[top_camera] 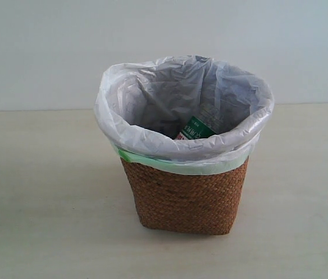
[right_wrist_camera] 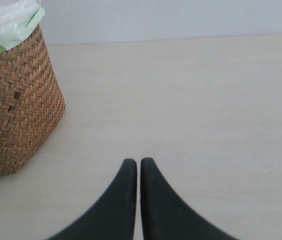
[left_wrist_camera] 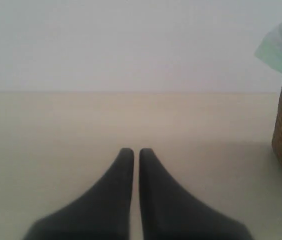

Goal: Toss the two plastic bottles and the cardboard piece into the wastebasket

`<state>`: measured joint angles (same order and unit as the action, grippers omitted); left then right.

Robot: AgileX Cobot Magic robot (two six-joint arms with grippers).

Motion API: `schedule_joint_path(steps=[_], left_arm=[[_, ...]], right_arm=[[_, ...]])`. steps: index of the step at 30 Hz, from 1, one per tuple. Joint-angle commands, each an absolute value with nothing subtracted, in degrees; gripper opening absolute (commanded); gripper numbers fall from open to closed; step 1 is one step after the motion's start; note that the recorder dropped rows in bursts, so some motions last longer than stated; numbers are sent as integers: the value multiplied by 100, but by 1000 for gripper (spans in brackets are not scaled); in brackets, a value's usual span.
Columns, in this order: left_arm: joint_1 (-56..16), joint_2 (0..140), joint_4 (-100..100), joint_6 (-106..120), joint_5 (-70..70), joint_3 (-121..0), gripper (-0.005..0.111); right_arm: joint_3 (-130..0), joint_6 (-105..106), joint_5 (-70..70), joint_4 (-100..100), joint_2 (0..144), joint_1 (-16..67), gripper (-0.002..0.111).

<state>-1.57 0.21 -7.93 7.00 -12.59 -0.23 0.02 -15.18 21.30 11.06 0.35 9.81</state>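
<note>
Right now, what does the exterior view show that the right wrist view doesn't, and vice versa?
Only the exterior view looks into the brown woven wicker wastebasket: inside its white plastic liner the green-and-white label of a bottle shows. Only the right wrist view shows the right gripper, black fingers shut on nothing, above the pale table. Both share the basket's woven wall, the liner's green band and the table.
</note>
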Motion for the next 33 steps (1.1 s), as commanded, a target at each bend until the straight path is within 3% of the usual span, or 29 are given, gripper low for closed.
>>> schedule_joint_path(steps=[1, 33], left_arm=[[-114, 0, -550, 329, -1630, 0, 4], [103, 0, -458, 0, -1678, 0, 4]], right_arm=[[0, -1507, 2112, 1116, 0, 972, 0], [0, -1506, 2112, 1116, 0, 972, 0]])
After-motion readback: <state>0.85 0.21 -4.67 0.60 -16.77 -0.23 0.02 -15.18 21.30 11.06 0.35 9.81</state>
